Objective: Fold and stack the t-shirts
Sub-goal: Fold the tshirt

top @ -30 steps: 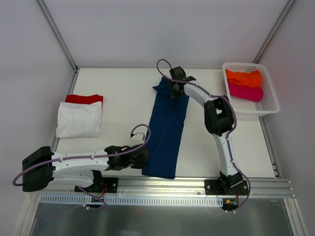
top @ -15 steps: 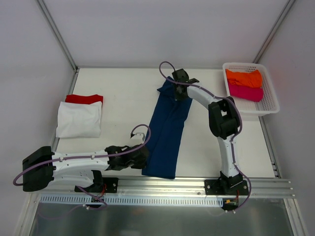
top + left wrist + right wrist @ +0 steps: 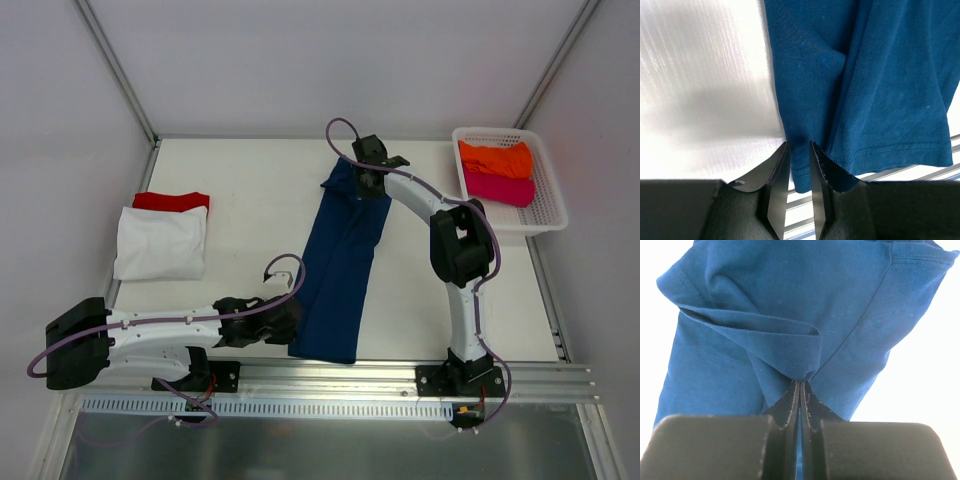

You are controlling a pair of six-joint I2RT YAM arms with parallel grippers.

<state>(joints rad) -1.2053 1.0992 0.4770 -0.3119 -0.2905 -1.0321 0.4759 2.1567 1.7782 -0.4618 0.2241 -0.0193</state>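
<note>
So the navy blue cloth t-shirt (image 3: 340, 260) is lying mid-table as a long narrow strip, already doubled lengthwise, running from the near edge toward the back of the white table (image 3: 250, 190). Only the right arm has hold of it. The left gripper (image 3: 799, 146) is at the near hem corner, with its jaws slightly apart and no cloth gripped between them. The right gripper (image 3: 800, 382) is pinched tight on a little ridge of fabric at the far end, jaws basically together.

My read is that holding the far end like this lets the right arm straighten the cloth, so the next fold (far end brought over toward the near end, probably) lands square instead of bunching.

The rest makes sense too. The folded white cloth t-shirt (image 3: 160, 243) sits on the folded red cloth t-shirt (image 3: 172, 200) at the left, so that's the finished stack. The orange cloth t-shirt (image 3: 495, 158) and magenta cloth t-shirt (image 3: 498, 188) are crumpled in the white plastic mesh basket (image 3: 548, 215) at the far right, waiting their turn.
</note>
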